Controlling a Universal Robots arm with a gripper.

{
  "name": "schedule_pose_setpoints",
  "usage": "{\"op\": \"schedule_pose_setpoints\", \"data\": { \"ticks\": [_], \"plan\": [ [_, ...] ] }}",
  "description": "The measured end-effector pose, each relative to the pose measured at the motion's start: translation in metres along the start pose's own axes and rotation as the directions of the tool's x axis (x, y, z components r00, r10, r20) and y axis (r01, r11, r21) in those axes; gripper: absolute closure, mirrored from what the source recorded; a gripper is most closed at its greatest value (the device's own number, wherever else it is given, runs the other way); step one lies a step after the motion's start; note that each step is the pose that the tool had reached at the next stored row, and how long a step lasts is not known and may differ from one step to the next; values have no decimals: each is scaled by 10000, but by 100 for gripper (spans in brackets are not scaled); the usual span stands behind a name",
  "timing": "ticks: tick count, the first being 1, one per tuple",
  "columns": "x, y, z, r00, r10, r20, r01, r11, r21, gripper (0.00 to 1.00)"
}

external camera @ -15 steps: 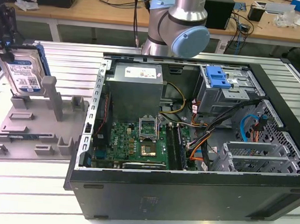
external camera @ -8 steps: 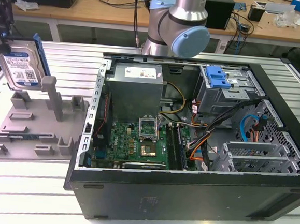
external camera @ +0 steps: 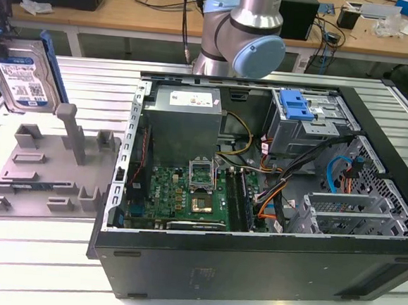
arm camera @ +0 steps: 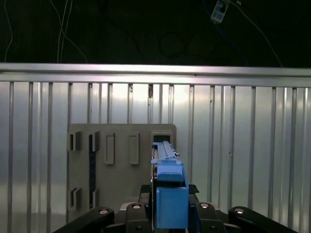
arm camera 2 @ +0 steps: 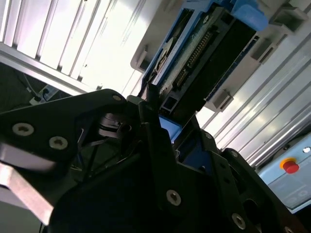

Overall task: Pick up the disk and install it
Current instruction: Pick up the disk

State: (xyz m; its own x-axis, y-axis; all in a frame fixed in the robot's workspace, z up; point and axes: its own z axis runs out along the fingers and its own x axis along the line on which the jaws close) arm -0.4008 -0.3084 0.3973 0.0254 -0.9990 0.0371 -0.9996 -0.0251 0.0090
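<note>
The disk point(external camera: 23, 75), a silver hard drive with a white-and-blue label and a blue carrier rail, hangs on edge at the exterior view's far left, above the grey fixture plate point(external camera: 47, 175). My gripper point(arm camera: 168, 216) is shut on the disk, with one dark finger on each side of its blue rail point(arm camera: 169, 194). In the second wrist view the disk's connector edge point(arm camera 2: 201, 53) sticks out beyond the fingers point(arm camera 2: 150, 114). The metal drive cage point(external camera: 312, 126) sits at the back of the open computer case, on the exterior view's right.
The open computer case point(external camera: 251, 269) holds a motherboard point(external camera: 194, 190), a power supply point(external camera: 185, 119), cables, and a blue latch piece point(external camera: 296, 103) on the cage. The grey fixture has upright posts point(external camera: 71, 131). The slatted aluminium table point(external camera: 32, 266) lies underneath. The arm's base point(external camera: 241, 35) stands behind the case.
</note>
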Motion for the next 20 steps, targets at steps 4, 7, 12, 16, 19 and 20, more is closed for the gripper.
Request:
{"op": "schedule_pose_setpoints", "data": {
  "ticks": [4,7,12,16,19,20],
  "plan": [
    [6,1,-151,10000,1,0,-1,10000,0,63],
    [10,2,-264,10000,0,0,0,10000,0,63],
    [19,4,-511,10000,0,0,0,10000,-1,63],
    [24,5,-654,10000,0,0,0,10000,-1,63],
    [27,4,-729,10000,0,0,0,10000,0,63],
    [28,5,-744,10000,0,1,0,10000,-1,63]
  ]
}}
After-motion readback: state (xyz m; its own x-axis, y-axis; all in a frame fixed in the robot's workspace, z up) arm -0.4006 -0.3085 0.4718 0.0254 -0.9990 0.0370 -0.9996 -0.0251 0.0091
